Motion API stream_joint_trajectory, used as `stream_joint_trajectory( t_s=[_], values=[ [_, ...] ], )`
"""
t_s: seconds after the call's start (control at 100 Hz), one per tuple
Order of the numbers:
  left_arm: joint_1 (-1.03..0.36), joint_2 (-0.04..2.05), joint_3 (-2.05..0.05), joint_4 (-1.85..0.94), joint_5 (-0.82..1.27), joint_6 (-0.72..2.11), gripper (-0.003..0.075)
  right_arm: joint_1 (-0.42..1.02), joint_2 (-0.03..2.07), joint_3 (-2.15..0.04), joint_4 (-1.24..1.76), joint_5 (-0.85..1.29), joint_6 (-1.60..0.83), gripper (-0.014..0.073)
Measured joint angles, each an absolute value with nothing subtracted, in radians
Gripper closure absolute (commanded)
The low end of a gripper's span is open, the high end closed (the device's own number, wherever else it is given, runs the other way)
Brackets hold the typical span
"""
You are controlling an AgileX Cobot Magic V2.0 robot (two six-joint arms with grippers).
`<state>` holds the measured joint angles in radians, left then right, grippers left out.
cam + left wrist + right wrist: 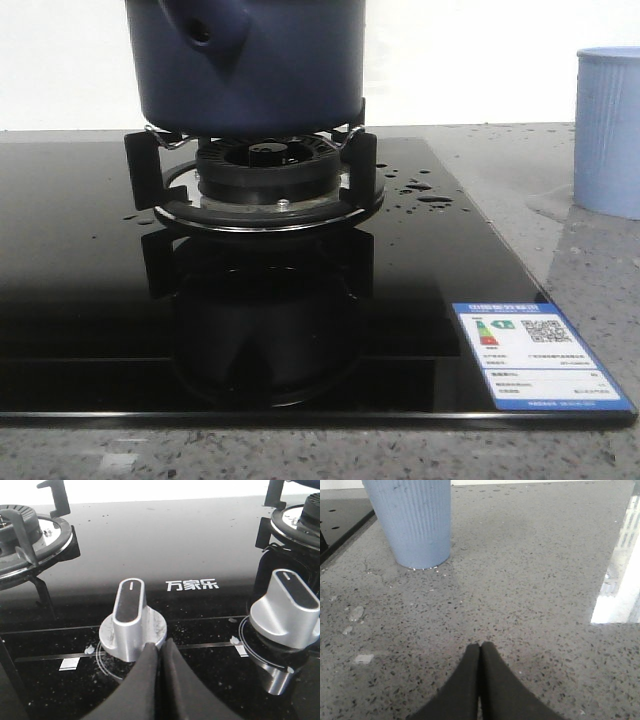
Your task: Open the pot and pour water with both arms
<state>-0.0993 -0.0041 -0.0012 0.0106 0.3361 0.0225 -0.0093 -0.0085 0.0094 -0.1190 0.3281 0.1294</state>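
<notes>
The pot [250,65] stands on the black supports of the burner [265,170], on the right side of the glossy black stove [90,300]. Its short handle socket with the hole points toward the front camera. Its top is cut off by the frame, so I cannot tell about a lid. Drops of water [420,190] lie on the glass just right of the burner.

The left claw [159,650] has its two fingers pressed together, holding nothing. Its tips are just beside the base of a silver knob [131,622]; I cannot tell if they touch it. A second knob [287,610] is near the pot's burner, so the pot is apart from this claw, further back and to its right.

The right claw [480,647] is also closed and empty, low over the grey speckled counter [545,580]. The pale blue cup [415,522] stands ahead of it, well apart. The pot is not seen from there.
</notes>
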Motion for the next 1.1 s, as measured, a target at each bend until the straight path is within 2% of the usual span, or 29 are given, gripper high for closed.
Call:
stream_joint_trajectory(
  t_s=[0.95,1.02,1.1],
  values=[
    [-0.099,-0.004,0.0,0.011,0.324,0.023,0.0739,-0.009,-0.008,0.009,-0.119,0.326,0.129,0.0667],
    [-0.099,-0.004,0.0,-0.03,0.294,0.023,0.0739,-0.009,-0.008,0.009,-0.115,0.301,0.129,0.0667],
    [-0.099,-0.004,0.0,-0.198,0.207,0.023,0.0739,-0.009,-0.008,0.009,-0.064,0.232,0.129,0.0667]
  ],
)
